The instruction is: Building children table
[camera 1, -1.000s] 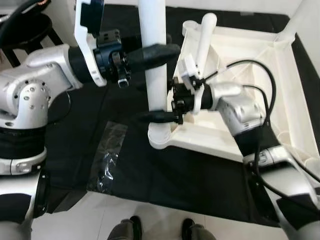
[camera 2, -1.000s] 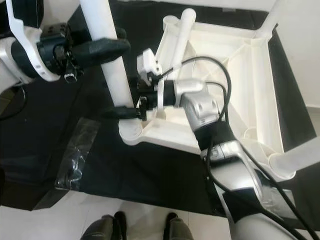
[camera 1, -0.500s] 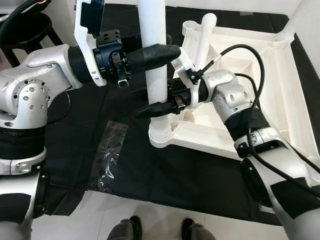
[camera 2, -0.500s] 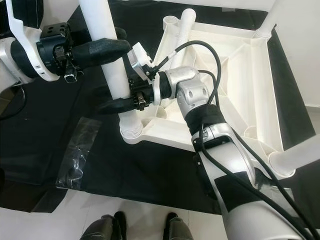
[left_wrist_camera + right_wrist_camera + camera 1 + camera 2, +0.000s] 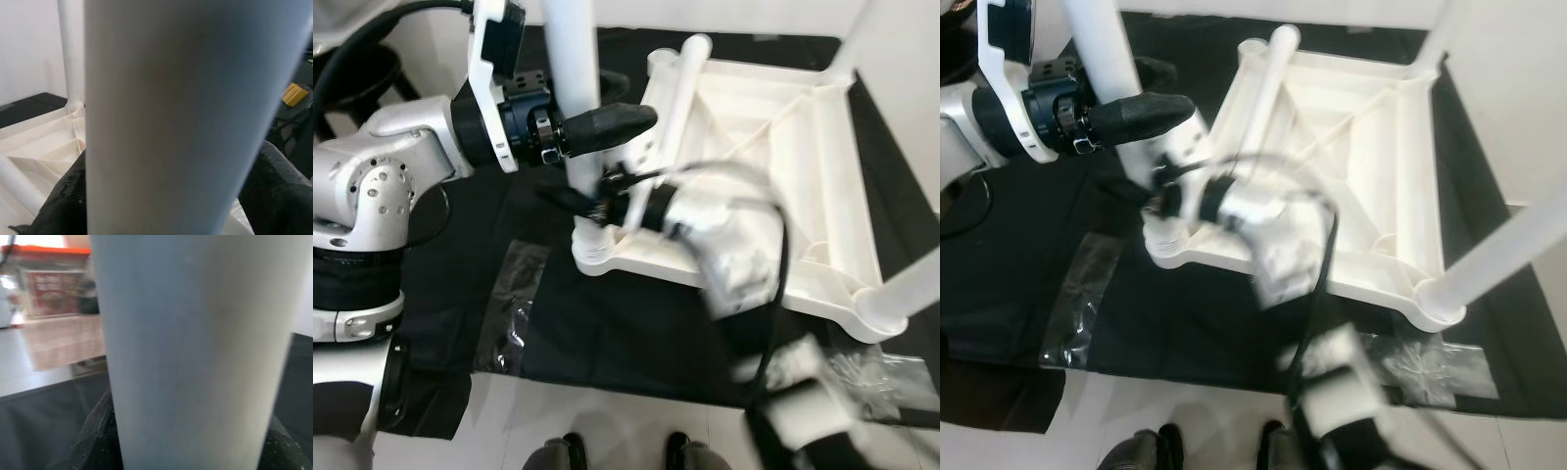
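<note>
Black cloth [image 5: 636,323] covers the table, and on it lies the largest piece: a white plastic tabletop [image 5: 773,127], upside down, its ribbed underside showing and its long side running away from the robot. Round sockets sit at its corners. One smooth white leg [image 5: 913,284] already stands in the near right corner, another [image 5: 680,93] leans at the far left corner.

The leg being fitted [image 5: 576,108], a plain white tube, stands nearly upright with its long axis vertical and its ridged lower end at the near left corner socket [image 5: 592,257]. The left claw [image 5: 607,122] reaches in from the left and is clamped around this tube partway up; in the left wrist view its textured black fingers [image 5: 66,196] press against both sides of the tube. The right claw [image 5: 576,201], badly blurred, grips the same tube lower down, just above the socket, fingers [image 5: 95,438] hugging each side.

Crinkled clear plastic wrapping [image 5: 514,304] lies on the cloth left of the tabletop, and another piece [image 5: 1425,367] near the right corner.
</note>
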{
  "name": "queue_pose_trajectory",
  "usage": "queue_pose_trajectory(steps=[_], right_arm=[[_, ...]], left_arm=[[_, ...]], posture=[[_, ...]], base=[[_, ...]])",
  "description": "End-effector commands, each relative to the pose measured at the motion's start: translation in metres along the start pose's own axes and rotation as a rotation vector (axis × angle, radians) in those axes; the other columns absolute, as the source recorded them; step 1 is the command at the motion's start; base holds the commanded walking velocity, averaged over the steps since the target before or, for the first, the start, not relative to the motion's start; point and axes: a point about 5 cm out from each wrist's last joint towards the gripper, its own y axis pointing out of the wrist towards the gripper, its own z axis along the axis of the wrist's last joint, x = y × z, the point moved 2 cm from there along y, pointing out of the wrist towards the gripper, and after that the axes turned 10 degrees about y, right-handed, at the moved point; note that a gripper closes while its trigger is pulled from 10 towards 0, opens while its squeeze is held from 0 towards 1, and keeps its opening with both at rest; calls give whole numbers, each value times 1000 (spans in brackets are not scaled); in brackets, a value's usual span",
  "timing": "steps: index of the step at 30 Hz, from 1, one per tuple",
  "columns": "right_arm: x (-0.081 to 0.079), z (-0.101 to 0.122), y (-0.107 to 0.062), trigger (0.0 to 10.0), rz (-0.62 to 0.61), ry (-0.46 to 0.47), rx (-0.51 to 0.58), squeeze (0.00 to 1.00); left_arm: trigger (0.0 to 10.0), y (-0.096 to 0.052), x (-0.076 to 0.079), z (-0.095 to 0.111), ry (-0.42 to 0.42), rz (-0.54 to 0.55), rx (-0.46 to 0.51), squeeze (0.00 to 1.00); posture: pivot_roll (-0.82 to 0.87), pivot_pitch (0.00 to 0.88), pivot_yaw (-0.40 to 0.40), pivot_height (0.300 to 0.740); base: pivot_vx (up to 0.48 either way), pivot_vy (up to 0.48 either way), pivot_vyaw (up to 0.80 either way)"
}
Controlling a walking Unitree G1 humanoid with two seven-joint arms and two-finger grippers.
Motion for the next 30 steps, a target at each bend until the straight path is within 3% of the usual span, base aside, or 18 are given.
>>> queue_pose_trajectory(steps=[1,6,7,8,12,13,14,15,20,21,22,24,25,26,28,29,30], right_arm=[[0,-60,-6,0,-92,119,-250,0],[7,-48,7,0,-101,118,-207,0],[8,-45,8,0,-117,110,-199,0],[9,-42,8,0,-132,106,-191,0],[9,-35,4,0,-183,99,-188,0],[10,-32,2,4980,-201,87,-189,0],[10,-32,2,4980,-201,87,-189,0],[12,-29,1,10000,-211,75,-187,0],[19,-18,1,10000,-177,64,-161,0],[25,-9,1,10000,-110,72,-136,1000],[25,-9,1,10000,-110,72,-136,1000],[32,21,-5,10000,178,7,-71,1000],[32,21,-5,10000,178,7,-71,1000],[33,31,-9,10000,271,-32,-53,1000],[33,31,-9,10000,271,-32,-53,1000],[37,38,-13,10000,391,-47,-63,0],[41,40,-16,10000,474,-59,-83,0]], left_arm=[[10000,12,16,14,48,-127,42,0],[10000,13,16,14,52,-130,43,0],[7765,13,16,15,52,-130,46,0],[0,13,16,16,50,-133,50,0],[0,14,16,17,48,-140,50,0],[0,14,16,17,49,-144,46,0],[0,14,16,17,49,-144,46,0],[0,14,16,17,49,-145,44,0],[0,14,15,17,50,-145,42,0],[0,14,15,17,51,-145,41,0],[0,14,15,17,51,-145,41,0],[0,15,15,17,52,-148,40,0],[0,15,15,17,52,-148,40,0],[0,15,15,17,52,-149,40,0],[0,15,15,17,52,-149,40,0],[0,15,15,18,52,-151,42,0],[0,15,16,19,51,-153,43,0]], posture=[[34,247,35,740],[37,237,35,740],[43,240,35,740],[44,238,36,740],[47,240,37,740],[47,240,37,740],[47,240,37,740],[49,240,38,740],[49,241,38,740],[50,240,38,740],[50,240,38,740],[50,241,38,740],[50,241,38,740],[50,241,38,740],[50,241,38,740],[54,241,43,740],[60,243,43,740]], base=[[0,0,0],[0,0,0],[0,0,0],[0,0,0],[0,0,0],[0,0,0],[0,0,0],[0,0,0],[0,0,0],[0,0,0],[0,0,0],[0,0,0],[0,0,0],[0,0,0],[0,0,0],[0,0,0],[0,0,0]])
